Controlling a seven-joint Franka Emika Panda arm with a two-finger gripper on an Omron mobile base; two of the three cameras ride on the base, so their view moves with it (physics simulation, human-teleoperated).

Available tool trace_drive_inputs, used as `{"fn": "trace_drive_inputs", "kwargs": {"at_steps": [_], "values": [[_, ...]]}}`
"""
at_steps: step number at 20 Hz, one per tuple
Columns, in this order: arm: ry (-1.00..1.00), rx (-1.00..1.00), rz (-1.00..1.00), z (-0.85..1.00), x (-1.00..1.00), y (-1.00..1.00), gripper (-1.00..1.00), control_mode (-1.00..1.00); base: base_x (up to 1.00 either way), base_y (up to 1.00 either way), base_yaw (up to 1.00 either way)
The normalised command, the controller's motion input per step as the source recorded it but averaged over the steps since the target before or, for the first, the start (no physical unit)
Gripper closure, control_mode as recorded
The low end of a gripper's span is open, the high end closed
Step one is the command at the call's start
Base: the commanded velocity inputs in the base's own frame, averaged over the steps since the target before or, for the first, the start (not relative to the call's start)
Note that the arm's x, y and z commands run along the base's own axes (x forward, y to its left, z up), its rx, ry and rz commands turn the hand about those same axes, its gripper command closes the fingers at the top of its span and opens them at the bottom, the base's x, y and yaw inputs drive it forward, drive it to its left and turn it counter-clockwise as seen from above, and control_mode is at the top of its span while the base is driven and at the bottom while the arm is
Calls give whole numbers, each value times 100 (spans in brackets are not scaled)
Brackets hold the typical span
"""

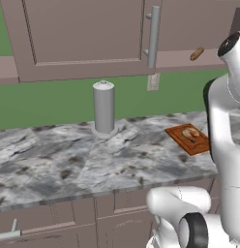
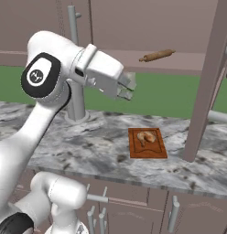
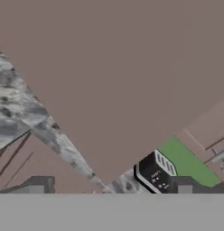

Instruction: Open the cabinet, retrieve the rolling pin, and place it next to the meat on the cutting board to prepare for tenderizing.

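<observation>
Tool (image 2: 129, 88) open (toaster (image 3: 155, 173) beyond)

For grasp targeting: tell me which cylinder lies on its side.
The slim tan-brown wooden rolling pin, lying on the open cabinet's shelf; the tall grey cylinder stands upright on the counter.

In the left base view the cabinet (image 1: 88, 34) fills the top, the pin (image 1: 196, 54) inside at upper right. The cylinder (image 1: 103, 107) stands mid-frame on the counter (image 1: 68, 160); the board (image 1: 184, 141) lies right of it, the meat (image 1: 190, 133) on it.
</observation>
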Motion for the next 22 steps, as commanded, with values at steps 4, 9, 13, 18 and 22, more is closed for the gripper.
{"fn": "trace_drive_inputs", "kwargs": {"at_steps": [4,9,13,18,22], "values": [[-41,15,14,0,-24,66,-100,-100,0,0,0],[-33,17,22,0,-15,47,-100,-100,0,0,0],[-16,0,5,0,0,2,-100,-100,0,0,0],[-9,9,9,0,26,25,-100,-100,0,0,0],[0,21,19,0,36,30,-100,-100,0,0,0]]}}
